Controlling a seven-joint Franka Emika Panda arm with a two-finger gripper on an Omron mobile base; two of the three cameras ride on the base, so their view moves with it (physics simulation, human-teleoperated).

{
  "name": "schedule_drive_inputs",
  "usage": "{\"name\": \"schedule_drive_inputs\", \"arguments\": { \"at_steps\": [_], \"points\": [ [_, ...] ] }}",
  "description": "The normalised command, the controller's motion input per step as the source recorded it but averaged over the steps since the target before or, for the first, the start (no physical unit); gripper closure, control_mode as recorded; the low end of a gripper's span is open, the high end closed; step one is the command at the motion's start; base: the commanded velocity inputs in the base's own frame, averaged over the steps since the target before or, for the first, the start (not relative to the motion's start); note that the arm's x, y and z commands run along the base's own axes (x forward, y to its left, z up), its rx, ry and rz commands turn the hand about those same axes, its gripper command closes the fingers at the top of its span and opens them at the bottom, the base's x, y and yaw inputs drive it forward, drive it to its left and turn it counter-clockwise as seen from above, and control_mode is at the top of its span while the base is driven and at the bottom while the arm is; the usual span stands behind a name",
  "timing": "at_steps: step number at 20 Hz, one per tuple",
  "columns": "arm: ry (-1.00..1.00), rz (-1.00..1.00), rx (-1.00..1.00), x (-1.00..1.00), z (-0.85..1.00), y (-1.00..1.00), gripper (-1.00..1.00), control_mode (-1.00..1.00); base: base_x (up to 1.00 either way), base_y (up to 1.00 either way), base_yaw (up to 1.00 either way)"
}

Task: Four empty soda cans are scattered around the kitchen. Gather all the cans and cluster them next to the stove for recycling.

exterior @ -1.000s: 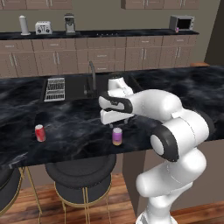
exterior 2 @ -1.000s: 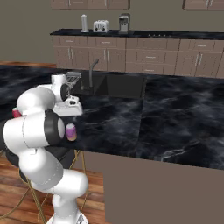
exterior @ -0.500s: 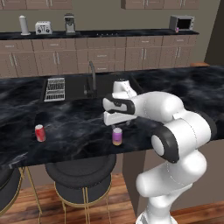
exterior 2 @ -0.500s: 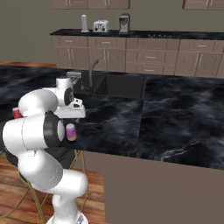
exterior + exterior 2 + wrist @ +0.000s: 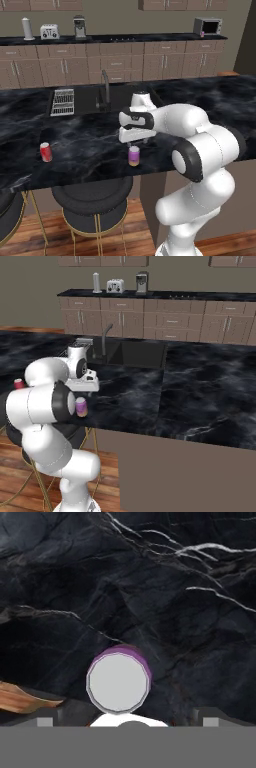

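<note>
- Purple can [image 5: 134,155] stands upright near the island counter's [image 5: 80,142] front edge, at 6 o'clock in the hand view [image 5: 118,681].
- Gripper [image 5: 134,143] hangs directly above, jaws spread wide, likely lined up to descend.
- Red can [image 5: 46,152] waits well apart, to the left in the base views.

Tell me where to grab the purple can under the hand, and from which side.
Grip the purple can across its round side wall, just below the silver top, coming straight down. It stands upright on the black counter with free space around it, and the open hand already hovers above it.
</note>
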Motion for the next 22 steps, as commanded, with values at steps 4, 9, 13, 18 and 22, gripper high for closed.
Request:
{"name": "schedule_drive_inputs", "arguments": {
  "at_steps": [4,9,13,18,22],
  "points": [
    [0.0,0.0,0.03,0.15,-0.07,0.0,-1.0,-1.0,0.0,0.0,0.0],
    [-0.01,0.0,0.0,0.01,-0.15,0.02,-1.0,-1.0,0.0,0.0,0.0],
    [-0.03,0.01,0.0,0.0,-0.21,0.04,-1.0,-1.0,0.0,0.0,0.0],
    [-0.01,0.0,0.0,-0.02,-0.15,0.01,-1.0,-1.0,0.0,0.0,0.0],
    [-0.01,0.0,0.0,-0.07,-0.12,0.0,-1.0,-1.0,0.0,0.0,0.0]
  ]
}}
